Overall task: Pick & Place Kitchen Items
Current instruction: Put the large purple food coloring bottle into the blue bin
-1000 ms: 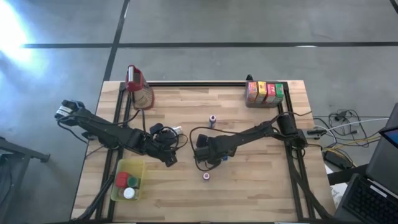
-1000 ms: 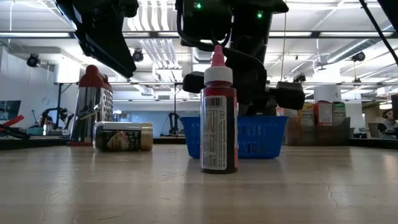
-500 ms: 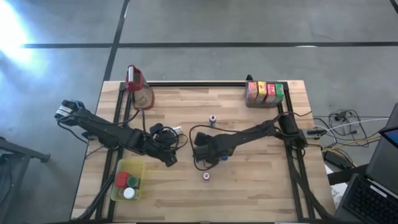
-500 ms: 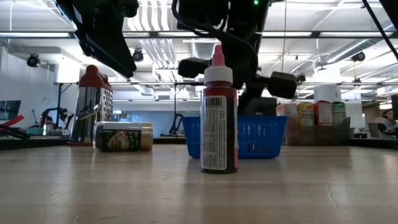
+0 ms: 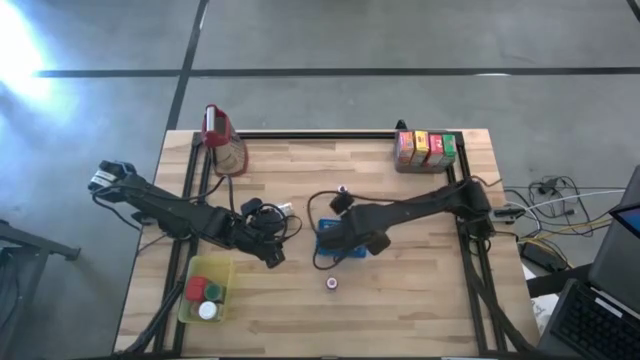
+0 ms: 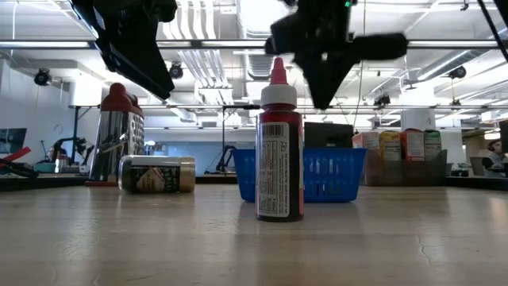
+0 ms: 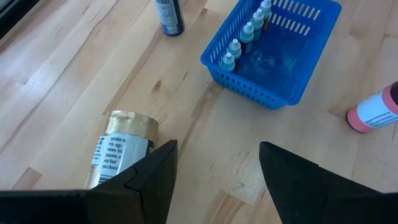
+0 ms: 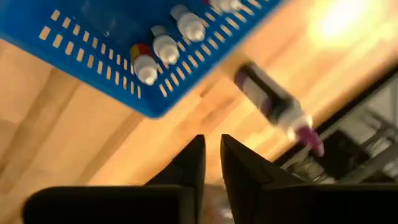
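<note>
A blue perforated tray [image 5: 330, 245] stands mid-table with several small white-capped bottles [image 7: 244, 38] in a row along one wall. My right gripper [image 5: 350, 228] hangs shut above the tray, its fingers [image 8: 211, 155] pointing steeply down with nothing between them. A dark bottle with a pink cap [image 5: 342, 190] stands just beyond the tray. A red bottle with a pink tip [image 6: 279, 151] stands upright nearer the front edge. My left gripper [image 7: 217, 146] waits open, raised left of the tray, over a gold-lidded jar [image 7: 121, 152] lying on its side.
A yellow-green tub [image 5: 205, 290] holding red, green and white lids sits at the front left. A shiny metal item with a red top [image 5: 222, 140] stands at the back left. A row of coloured cartons [image 5: 425, 148] stands at the back right. Bare wood lies along the front.
My right gripper has risen straight up out of the blue tray and rolled about its own axis. The tray, covered by the gripper before, now shows from above. The bottles and the tray have stayed in place.
</note>
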Motion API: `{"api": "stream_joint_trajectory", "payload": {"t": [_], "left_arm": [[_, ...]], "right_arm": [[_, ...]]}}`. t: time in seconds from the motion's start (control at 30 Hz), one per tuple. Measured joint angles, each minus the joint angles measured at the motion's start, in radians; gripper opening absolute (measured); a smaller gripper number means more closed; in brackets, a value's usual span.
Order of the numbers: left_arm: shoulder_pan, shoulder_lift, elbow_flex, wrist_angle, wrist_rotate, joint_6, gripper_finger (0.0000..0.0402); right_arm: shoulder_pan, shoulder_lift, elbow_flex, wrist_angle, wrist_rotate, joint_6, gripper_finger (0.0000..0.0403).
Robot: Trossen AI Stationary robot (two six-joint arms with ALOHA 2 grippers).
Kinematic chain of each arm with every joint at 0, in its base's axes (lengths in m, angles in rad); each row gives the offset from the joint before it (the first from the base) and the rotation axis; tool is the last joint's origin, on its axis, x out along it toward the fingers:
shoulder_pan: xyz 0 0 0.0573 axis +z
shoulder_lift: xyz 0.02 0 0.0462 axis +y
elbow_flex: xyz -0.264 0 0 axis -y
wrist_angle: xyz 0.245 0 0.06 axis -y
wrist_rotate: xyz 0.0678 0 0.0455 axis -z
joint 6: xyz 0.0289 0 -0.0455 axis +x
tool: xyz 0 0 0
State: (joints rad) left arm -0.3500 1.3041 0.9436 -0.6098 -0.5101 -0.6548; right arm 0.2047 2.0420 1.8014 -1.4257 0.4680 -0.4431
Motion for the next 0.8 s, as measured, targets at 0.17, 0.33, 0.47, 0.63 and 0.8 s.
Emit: {"api": "stream_joint_trajectory", "payload": {"t": [0.17, 0.33, 0.47, 0.63, 0.8], "left_arm": [[0.0, 0.0, 0.0, 0.001, 0.0, 0.0, 0.0232], [0.0, 0.0, 0.0, 0.006, 0.0, 0.0, 0.0232], [0.0, 0.0, 0.0, 0.007, 0.0, 0.0, 0.0232], [0.0, 0.0, 0.0, 0.008, 0.0, 0.0, 0.0232], [0.0, 0.0, 0.0, 0.007, 0.0, 0.0, 0.0232]], "right_arm": [[0.0, -0.131, -0.067, 0.023, -0.002, 0.112, 0.0012], [-0.002, -0.309, -0.195, 0.169, -0.003, 0.169, 0.0009], [-0.007, -0.466, -0.342, 0.343, -0.005, 0.145, 0.0009], [-0.017, -0.667, -0.541, 0.582, -0.005, 0.135, 0.0008], [-0.014, -0.847, -0.74, 0.781, -0.035, 0.202, 0.0008]]}}
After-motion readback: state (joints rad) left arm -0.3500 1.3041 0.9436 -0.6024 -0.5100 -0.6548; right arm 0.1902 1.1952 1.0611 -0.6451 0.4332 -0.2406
